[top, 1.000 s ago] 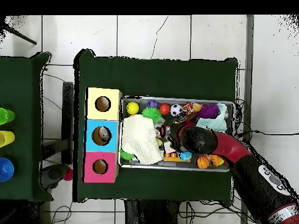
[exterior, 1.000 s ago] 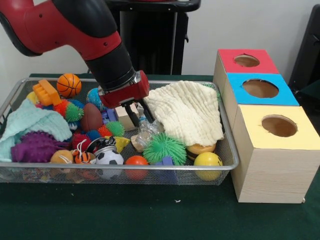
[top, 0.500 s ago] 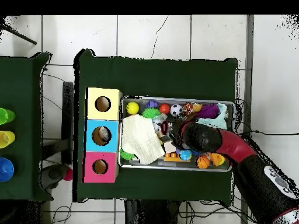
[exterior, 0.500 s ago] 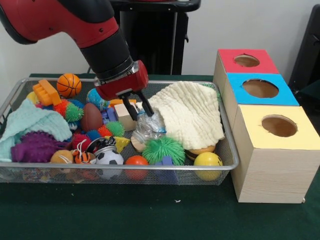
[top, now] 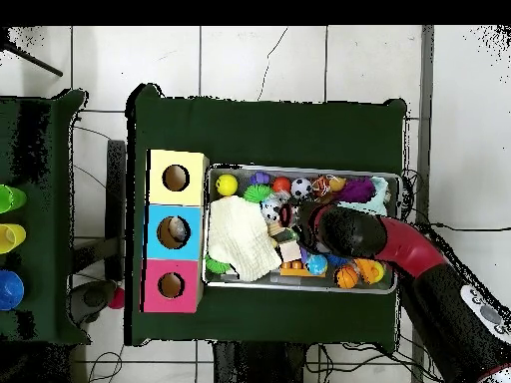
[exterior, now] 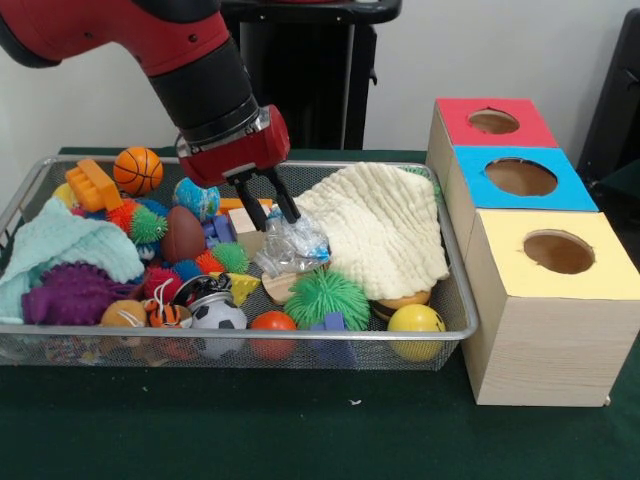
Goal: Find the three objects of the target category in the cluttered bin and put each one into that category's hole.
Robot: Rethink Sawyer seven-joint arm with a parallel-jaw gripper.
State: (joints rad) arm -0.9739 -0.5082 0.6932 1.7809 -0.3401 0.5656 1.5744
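Gripper pinches the crumpled clear plastic piece just above mid-bin, beside the cream cloth; lift straight and slowly so it clears the clutter without slipping.

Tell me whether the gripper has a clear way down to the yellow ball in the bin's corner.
Probably not yet: the gripper is shut on the crinkled clear plastic. The yellow ball itself lies uncovered beside the cream cloth.
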